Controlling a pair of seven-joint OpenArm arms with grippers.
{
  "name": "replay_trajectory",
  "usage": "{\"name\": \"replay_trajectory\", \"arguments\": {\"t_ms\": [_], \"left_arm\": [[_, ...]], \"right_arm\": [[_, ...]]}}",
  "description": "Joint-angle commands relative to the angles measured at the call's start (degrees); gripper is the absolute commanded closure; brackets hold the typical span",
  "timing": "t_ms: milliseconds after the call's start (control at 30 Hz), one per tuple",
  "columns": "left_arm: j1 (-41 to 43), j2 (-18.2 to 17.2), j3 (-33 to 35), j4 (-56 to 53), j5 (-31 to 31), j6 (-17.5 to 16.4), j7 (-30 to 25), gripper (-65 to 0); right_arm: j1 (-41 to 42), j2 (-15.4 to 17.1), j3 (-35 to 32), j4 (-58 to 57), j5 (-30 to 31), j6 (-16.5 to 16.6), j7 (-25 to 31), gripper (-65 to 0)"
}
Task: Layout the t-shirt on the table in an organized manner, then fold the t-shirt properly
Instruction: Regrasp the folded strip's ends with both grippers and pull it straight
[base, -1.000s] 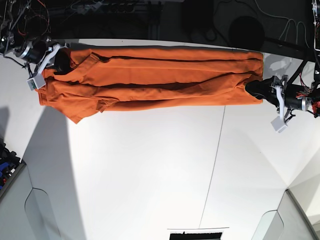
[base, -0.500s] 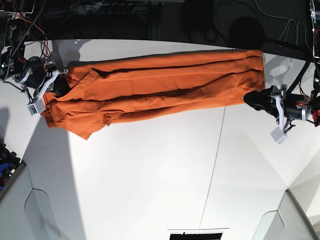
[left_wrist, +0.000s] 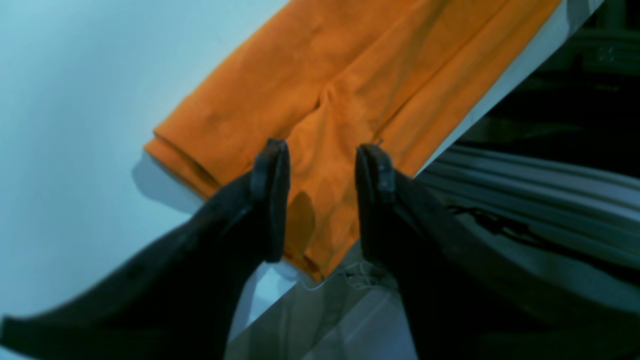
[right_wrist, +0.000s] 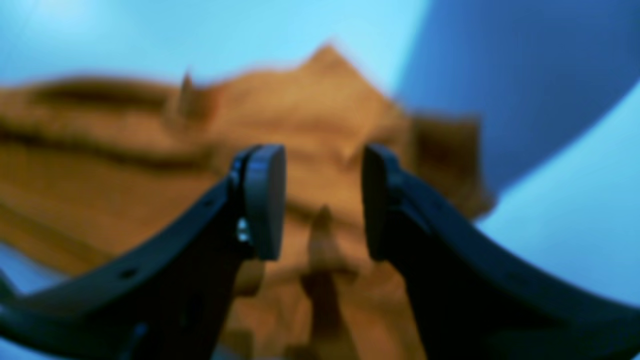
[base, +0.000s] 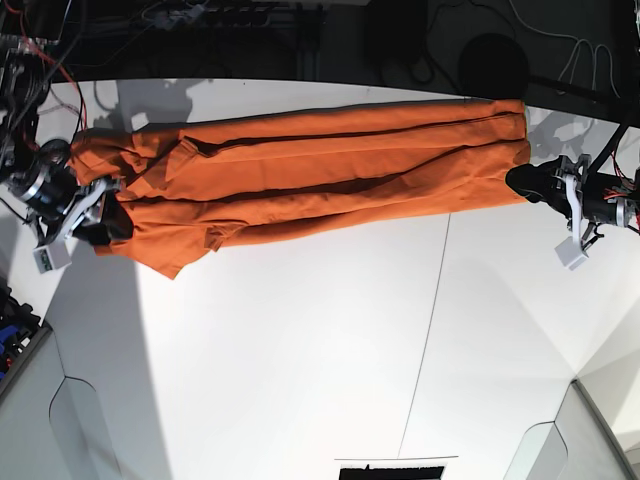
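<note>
The orange t-shirt (base: 320, 165) lies stretched in a long, creased band along the far side of the white table (base: 300, 350). In the base view my left gripper (base: 519, 181) sits just off the shirt's right end. The left wrist view shows that gripper (left_wrist: 322, 150) open, with the shirt's hem (left_wrist: 320, 210) lying flat under the gap. My right gripper (base: 103, 208) is at the shirt's left end, by the sleeve. The blurred right wrist view shows it (right_wrist: 320, 155) open, with rumpled fabric (right_wrist: 320, 125) beyond the jaws and nothing pinched.
A thin dark seam (base: 425, 340) runs down the table. Black cables and gear (base: 300, 40) crowd the space behind the far edge, close to the shirt. Grey panels (base: 70, 420) flank the near corners. A dark object (base: 390, 470) sits at the near edge.
My right gripper carried the shirt's left end toward the near side, then opened and let go. The left gripper shifted slightly right, off the hem.
</note>
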Motion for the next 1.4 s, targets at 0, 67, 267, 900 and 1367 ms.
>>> {"name": "replay_trajectory", "arguments": {"t_ms": [0,67,267,900,1367], "left_arm": [[-1.0,-1.3,-0.7,0.7,-1.5,-0.3,-0.6,-24.6],[-0.8,-1.4,-0.7,0.7,-1.5,-0.3,-0.6,-24.6],[0.0,-1.1,-0.7,0.7,-1.5,-0.3,-0.6,-24.6],[0.0,-1.1,-0.7,0.7,-1.5,-0.3,-0.6,-24.6],[0.0,-1.2,-0.7,0.5,-1.5,-0.3,-0.6,-24.6]], "right_arm": [[3.1,1.0,0.4,-0.8,0.1,-0.6,1.7,-25.4],[7.1,1.0,0.4,-5.6,-0.9,-0.7,2.6,-25.5],[18.4,1.0,-3.7,-19.4,-2.8,-0.7,2.8,-25.5],[25.4,-3.2,-22.2,-32.3,-7.7,-1.6,1.5,-0.2],[25.2,0.4,-18.6,-20.2,-0.8,-1.6,-6.7,0.0]]}}
